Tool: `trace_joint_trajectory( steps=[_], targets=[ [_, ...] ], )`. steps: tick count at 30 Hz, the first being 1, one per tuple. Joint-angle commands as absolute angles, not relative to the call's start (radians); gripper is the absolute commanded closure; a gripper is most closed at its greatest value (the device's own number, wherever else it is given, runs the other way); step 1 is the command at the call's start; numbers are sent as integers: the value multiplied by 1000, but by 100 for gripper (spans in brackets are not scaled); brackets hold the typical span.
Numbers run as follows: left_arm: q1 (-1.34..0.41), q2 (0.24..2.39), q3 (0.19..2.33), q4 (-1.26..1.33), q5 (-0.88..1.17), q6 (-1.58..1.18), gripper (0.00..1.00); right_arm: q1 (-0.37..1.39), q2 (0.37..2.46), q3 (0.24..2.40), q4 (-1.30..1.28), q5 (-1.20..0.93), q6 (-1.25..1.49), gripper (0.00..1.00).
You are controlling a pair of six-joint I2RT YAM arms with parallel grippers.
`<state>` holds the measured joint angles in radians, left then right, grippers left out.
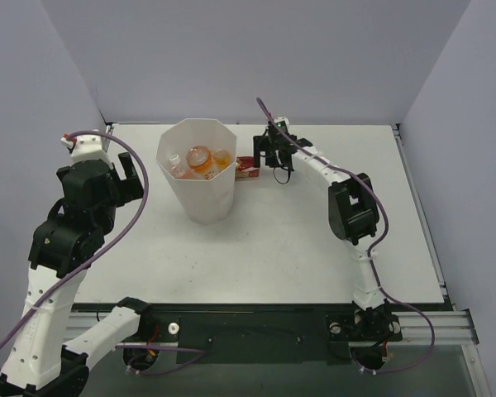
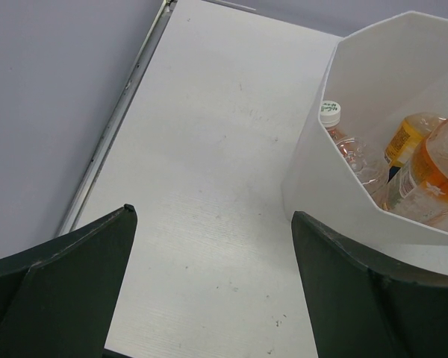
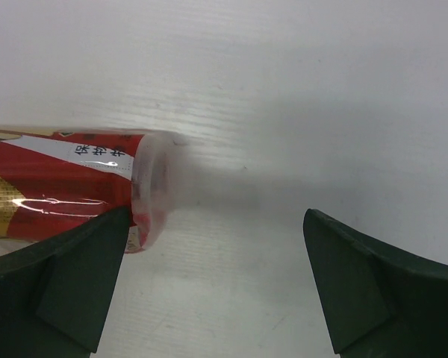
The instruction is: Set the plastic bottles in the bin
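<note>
The white octagonal bin [image 1: 207, 203] stands at the back middle of the table with plastic bottles [image 1: 200, 159] lying inside it. The left wrist view looks into the bin [image 2: 336, 171]: a clear bottle with a white cap [image 2: 343, 142], an orange labelled bottle [image 2: 407, 138] and a clear bottle with orange contents [image 2: 440, 171]. My left gripper [image 1: 132, 178] [image 2: 213, 216] hangs open left of the bin, over bare table. To the bin's right, my right gripper [image 1: 269, 161] [image 3: 216, 216] is open with nothing between its fingers.
A small red-labelled plastic bottle [image 1: 247, 168] [image 3: 60, 179] lies on its side between the bin and my right gripper, its end beside the left finger [image 3: 75, 268]. A metal rail [image 2: 112, 127] marks the table's left edge, with grey walls all round.
</note>
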<state>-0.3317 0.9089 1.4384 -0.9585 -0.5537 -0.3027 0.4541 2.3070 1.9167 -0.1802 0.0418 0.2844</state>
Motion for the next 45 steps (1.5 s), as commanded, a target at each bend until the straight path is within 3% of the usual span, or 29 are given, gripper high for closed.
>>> trace_joint_trajectory(
  steps=[1, 8, 15, 18, 21, 26, 31, 45],
  targets=[
    [-325, 899, 1479, -957, -565, -305, 5, 451, 2157, 1739, -215, 121, 272, 6],
    [-324, 891, 1490, -954, -542, -307, 5, 448, 1841, 1350, -178, 94, 221, 6],
    [-322, 914, 1486, -919, -511, -305, 5, 448, 1640, 1239, -181, 37, 91, 5],
    [-322, 914, 1476, -908, -506, -307, 5, 449, 1651, 1267, -146, 9, 60, 5],
    [-322, 910, 1477, -916, -509, -308, 5, 451, 1692, 1290, -85, -165, -50, 11],
    [-322, 890, 1482, -940, -535, -305, 5, 446, 1802, 1417, -104, -305, -118, 10],
    [-322, 891, 1480, -951, -537, -316, 5, 445, 1928, 1549, -133, -324, -178, 7],
    [-322, 888, 1488, -966, -538, -327, 5, 443, 2060, 1612, -32, -290, -239, 4]
  ],
)
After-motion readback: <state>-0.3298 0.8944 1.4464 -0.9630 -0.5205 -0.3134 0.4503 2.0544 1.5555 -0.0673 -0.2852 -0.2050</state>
